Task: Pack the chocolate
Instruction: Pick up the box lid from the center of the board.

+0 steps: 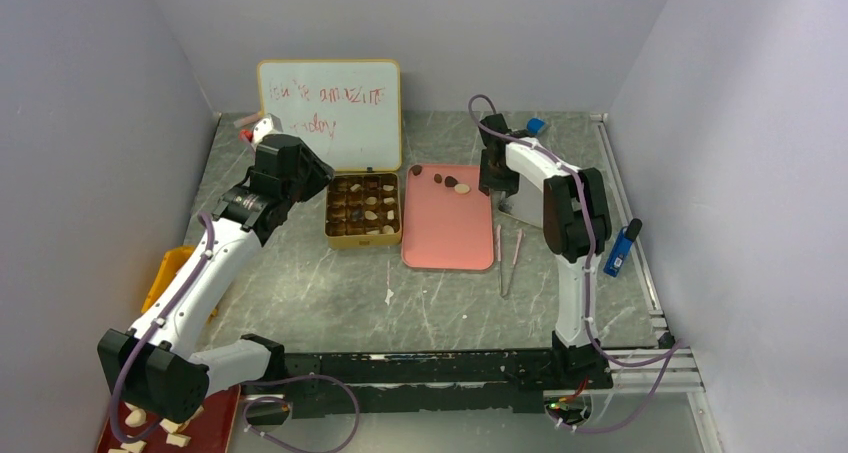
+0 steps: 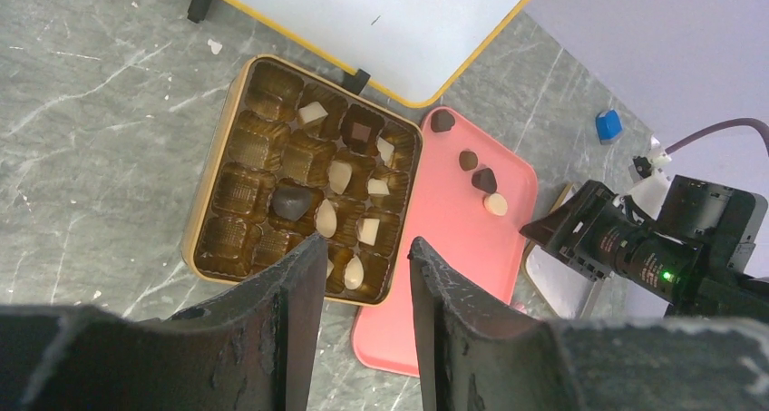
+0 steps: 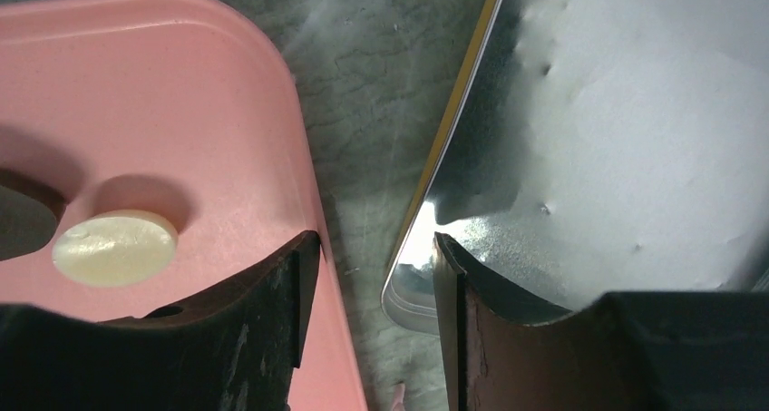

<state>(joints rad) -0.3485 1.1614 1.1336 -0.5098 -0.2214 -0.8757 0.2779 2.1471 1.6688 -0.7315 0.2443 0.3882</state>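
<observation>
Left wrist view resolved gold box [image 2: 195,220], centre frame, part-filled with chocolate [image 2: 292,202]; pink tray [image 2: 453,266] held four. Left gripper [image 2: 367,248] and right gripper [image 3: 376,243] gaped, empty.

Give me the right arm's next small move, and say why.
Probably shift the right hand left over the pale chocolate and lower onto it. The hand is open and empty, straddling the pink tray's right edge, while that piece lies loose on the tray just beside its left finger.

A lab test cell: plain walls [image 1: 90,123] box in the marbled table [image 1: 330,303].
</observation>
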